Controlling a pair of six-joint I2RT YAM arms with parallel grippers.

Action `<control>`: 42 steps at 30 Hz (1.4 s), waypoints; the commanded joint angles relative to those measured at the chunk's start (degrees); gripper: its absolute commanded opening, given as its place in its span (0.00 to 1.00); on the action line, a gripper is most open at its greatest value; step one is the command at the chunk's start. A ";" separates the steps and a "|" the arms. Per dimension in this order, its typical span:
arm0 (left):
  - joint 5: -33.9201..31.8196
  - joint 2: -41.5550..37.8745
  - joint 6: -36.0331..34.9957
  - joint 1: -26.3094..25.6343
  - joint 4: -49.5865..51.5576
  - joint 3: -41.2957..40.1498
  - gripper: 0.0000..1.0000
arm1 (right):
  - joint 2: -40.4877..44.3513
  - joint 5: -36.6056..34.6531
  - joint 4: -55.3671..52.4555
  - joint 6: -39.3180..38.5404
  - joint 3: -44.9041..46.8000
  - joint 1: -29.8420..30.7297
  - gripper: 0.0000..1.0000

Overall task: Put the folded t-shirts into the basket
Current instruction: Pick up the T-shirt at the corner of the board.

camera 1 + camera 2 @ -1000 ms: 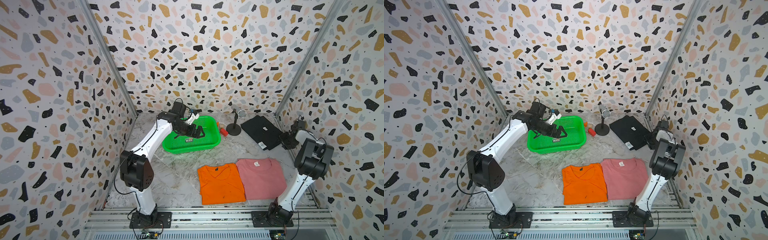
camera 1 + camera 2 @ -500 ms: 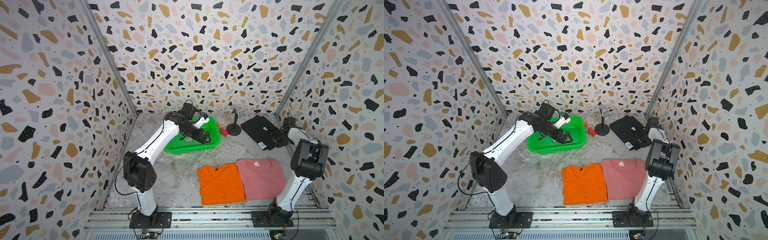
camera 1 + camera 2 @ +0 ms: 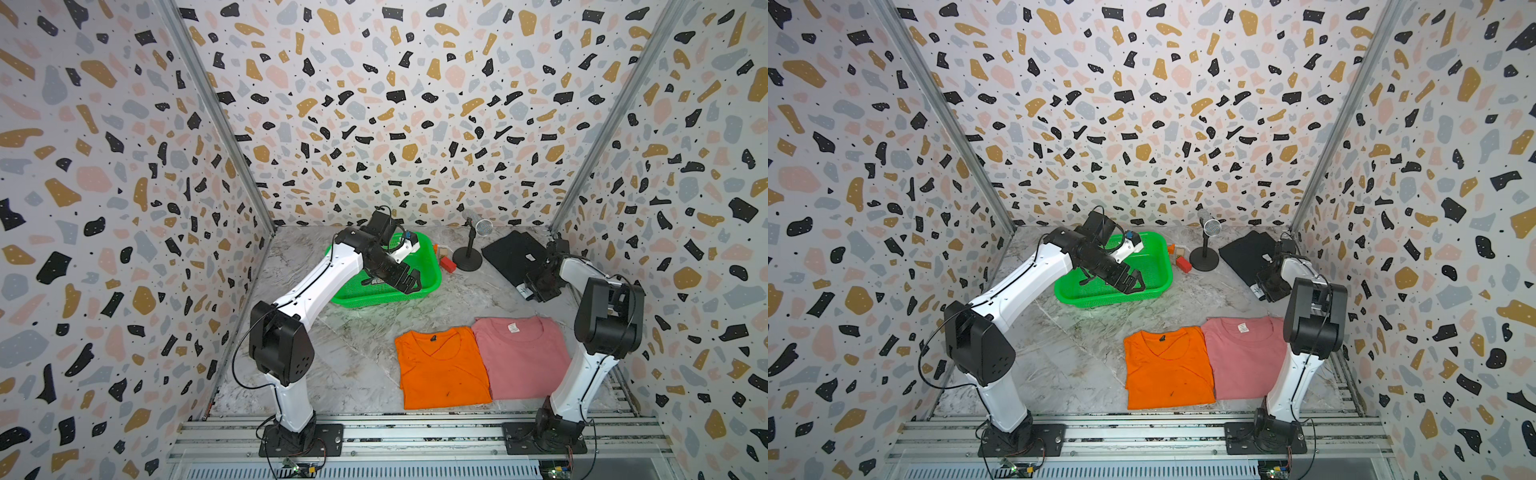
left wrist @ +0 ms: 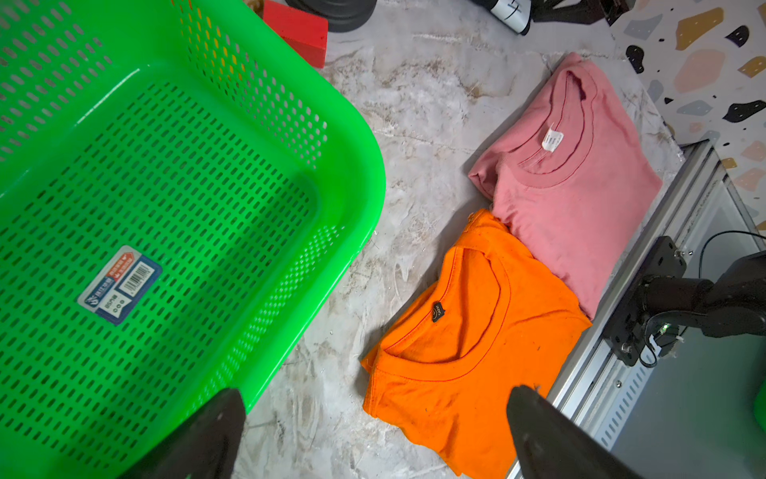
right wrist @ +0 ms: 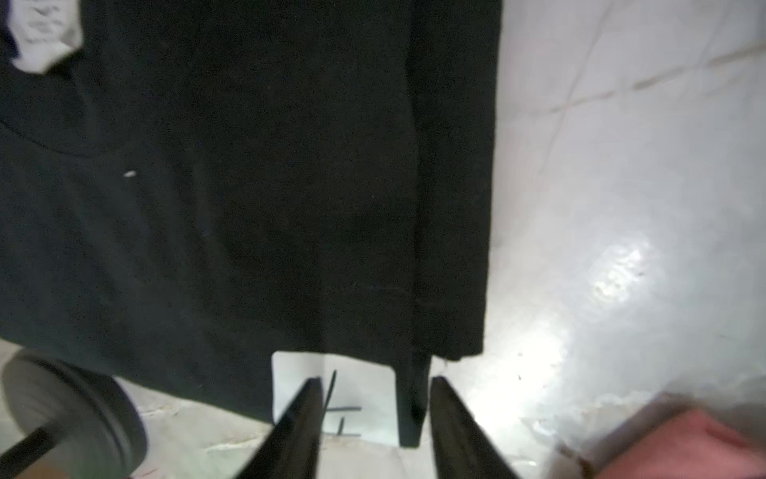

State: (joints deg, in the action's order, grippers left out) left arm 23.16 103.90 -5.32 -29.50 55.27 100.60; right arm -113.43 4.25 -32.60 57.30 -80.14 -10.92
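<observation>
Black folded cloth t-shirt [image 3: 511, 253], far right: right gripper [image 5: 375, 381] part-open astride its edge; left gripper [image 4: 377, 392] wide open.

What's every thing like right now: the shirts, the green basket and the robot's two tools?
black t-shirt: folded flat on the table.
orange t-shirt: folded flat, untouched.
pink t-shirt: folded flat, beside the orange one.
basket: upright, no shirts inside.
left tool: wide open, holding nothing, above the basket's edge.
right tool: partly open, the black t-shirt's corner between its fingers.
microphone: standing upright.
</observation>
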 commanded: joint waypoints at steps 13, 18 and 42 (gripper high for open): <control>-0.66 0.24 -0.92 -1.07 -1.15 0.41 1.00 | 2.37 1.63 -1.37 5.37 5.12 6.23 0.17; -0.11 0.66 -0.50 -1.24 -3.37 -1.28 1.00 | 4.70 2.08 0.30 8.19 7.90 9.50 0.17; -0.34 6.69 1.49 -7.33 -8.83 0.09 1.00 | 14.98 -10.29 -4.03 4.56 4.34 -0.01 0.46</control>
State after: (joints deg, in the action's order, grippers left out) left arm 23.42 112.64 -3.79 -36.97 47.75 101.95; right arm -99.55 1.54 -32.69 62.46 -74.65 -8.78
